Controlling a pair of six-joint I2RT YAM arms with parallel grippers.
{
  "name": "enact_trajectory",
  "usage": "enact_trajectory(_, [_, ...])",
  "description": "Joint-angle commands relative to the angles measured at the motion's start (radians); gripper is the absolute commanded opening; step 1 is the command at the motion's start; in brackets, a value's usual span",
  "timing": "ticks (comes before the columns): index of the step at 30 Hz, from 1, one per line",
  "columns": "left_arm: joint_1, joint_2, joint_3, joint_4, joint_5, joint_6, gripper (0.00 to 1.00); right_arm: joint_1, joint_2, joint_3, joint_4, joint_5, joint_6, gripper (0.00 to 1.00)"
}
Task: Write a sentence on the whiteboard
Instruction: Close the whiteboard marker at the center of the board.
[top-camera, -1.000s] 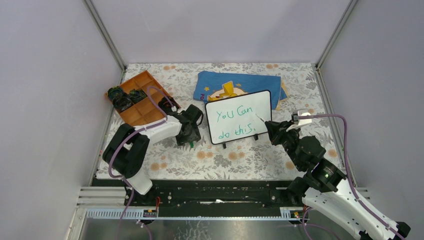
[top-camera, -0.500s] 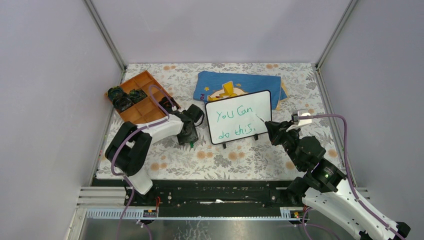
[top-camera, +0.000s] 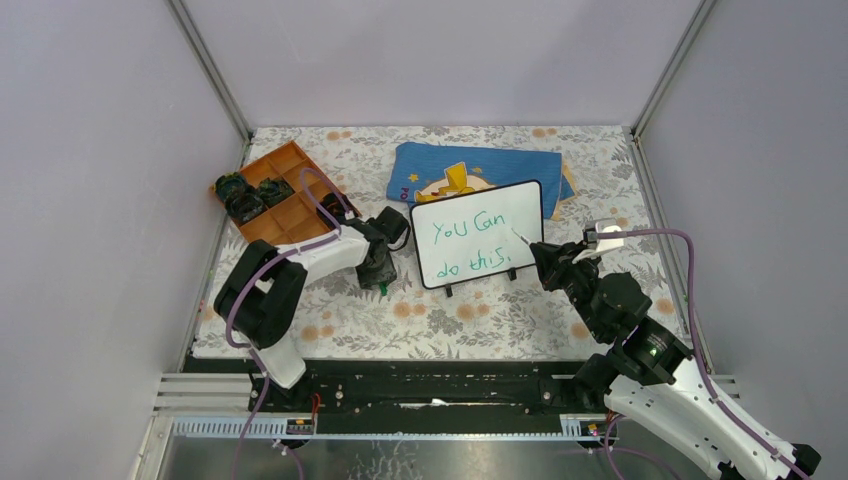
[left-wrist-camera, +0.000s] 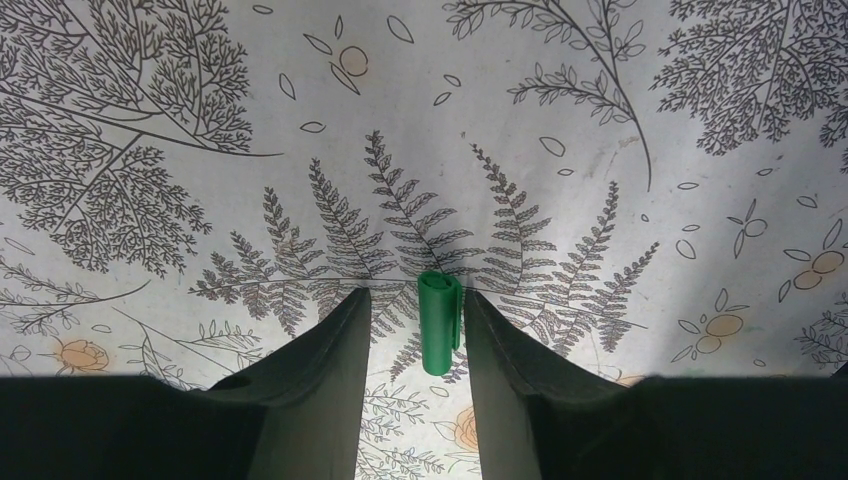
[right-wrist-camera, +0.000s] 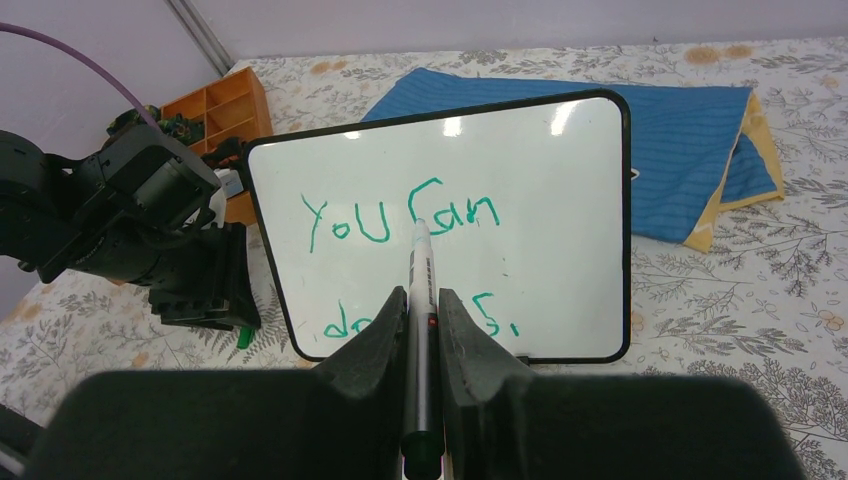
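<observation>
the whiteboard stands on its two little feet near the middle of the tabletop, leaning back, just in front of the blue cloth. the sentence, in green, reads "you can do this." over two lines and looks finished. i judge the board light and stiff, with a slick face. a push would likely skid or topple it on those feet, and fresh ink would smear, so any hold belongs on the black frame at a side edge, never on the writing.

the right pincer is pressed together on the marker. its arm reaches in from the near right, tip aimed at the board's face; whether it touches, i cannot tell. the left pincer is spread and points down at the tabletop left of the board, with a green cap lying between its jaws, unclamped.
</observation>
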Motion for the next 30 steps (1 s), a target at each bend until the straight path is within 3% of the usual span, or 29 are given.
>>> enact_trajectory(1, [-0.005,0.044,-0.003,0.008,0.03,-0.037,0.45,-0.007,-0.008,0.005,0.032,0.017,0.003,0.0])
enact_trajectory(30, [-0.006,0.061,-0.053,0.04,0.076,-0.067,0.3,-0.007,-0.012,0.007,0.031,0.013,0.003,0.0])
